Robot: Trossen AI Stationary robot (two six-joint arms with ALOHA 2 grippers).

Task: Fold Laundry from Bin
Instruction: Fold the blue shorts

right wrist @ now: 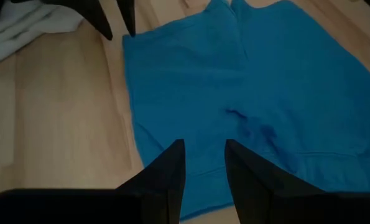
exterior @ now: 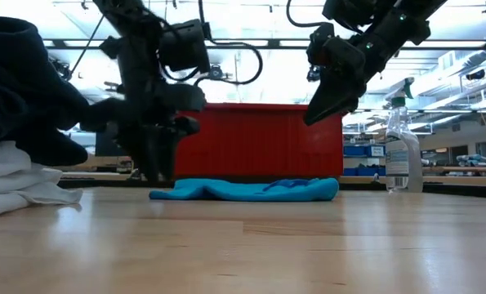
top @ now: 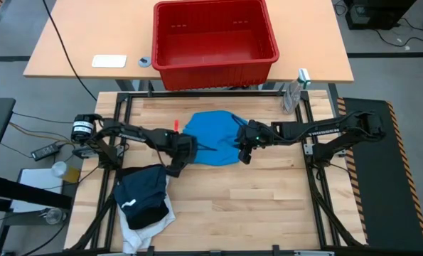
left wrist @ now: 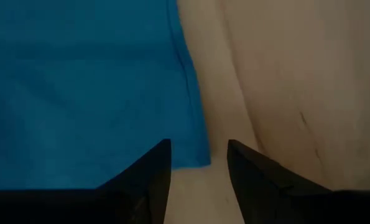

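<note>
The blue garment (top: 215,139) lies flat on the tabletop (top: 268,206), in front of the red bin (top: 215,35), which looks empty from above. The other laundry, a dark piece (top: 143,192) on a white one (top: 151,226), sits in a pile at the near left corner.

The left gripper (top: 174,169) is low at the left near corner of the blue garment. Its jaws stand a little apart and hold nothing; in the left wrist view the cloth corner lies in the gap. The right gripper (top: 245,155) hangs above the right part of the garment, clear of it in the low view, jaws also a little apart and empty.

The step in hand seems to be the folding of the blue piece, though I cannot tell whether it is already folded once. The next move probably needs each gripper to go down to an edge, pinch only the top layer, and lift both sides evenly so the cloth does not bunch.
</note>
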